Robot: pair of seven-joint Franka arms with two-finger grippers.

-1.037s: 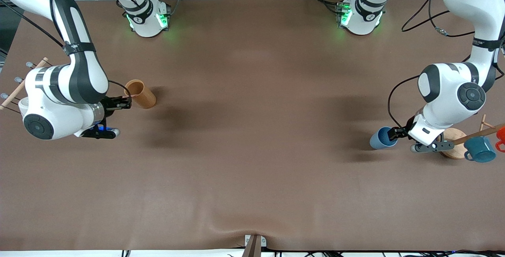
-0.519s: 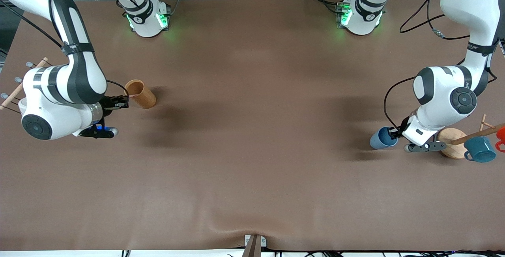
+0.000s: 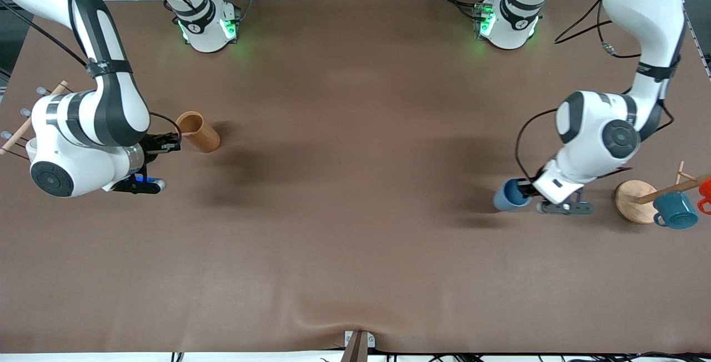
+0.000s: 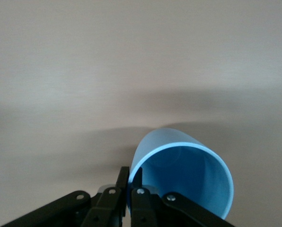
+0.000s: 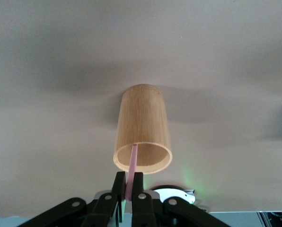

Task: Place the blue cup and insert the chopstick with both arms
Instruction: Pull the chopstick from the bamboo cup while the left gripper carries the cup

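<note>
The blue cup (image 3: 509, 196) is tilted, its open mouth toward my left gripper (image 3: 526, 189), which is shut on its rim and holds it just above the table. In the left wrist view one finger is inside the cup (image 4: 181, 177) and one outside, where the left gripper (image 4: 130, 178) pinches the wall. My right gripper (image 3: 168, 144) is shut on the pink chopstick (image 5: 132, 164), whose far end reaches into the mouth of the brown cylinder (image 3: 199, 131). The right wrist view shows the cylinder (image 5: 142, 124) in line with the right gripper (image 5: 129, 183).
A wooden mug rack with a round base (image 3: 632, 202) stands at the left arm's end, with a teal mug (image 3: 675, 210) and a red mug (image 3: 705, 191) on it. Another rack with a wooden rod (image 3: 32, 119) stands at the right arm's end.
My left gripper has carried the blue cup away from the mug rack toward the middle of the table. The right gripper with the chopstick has hardly moved.
</note>
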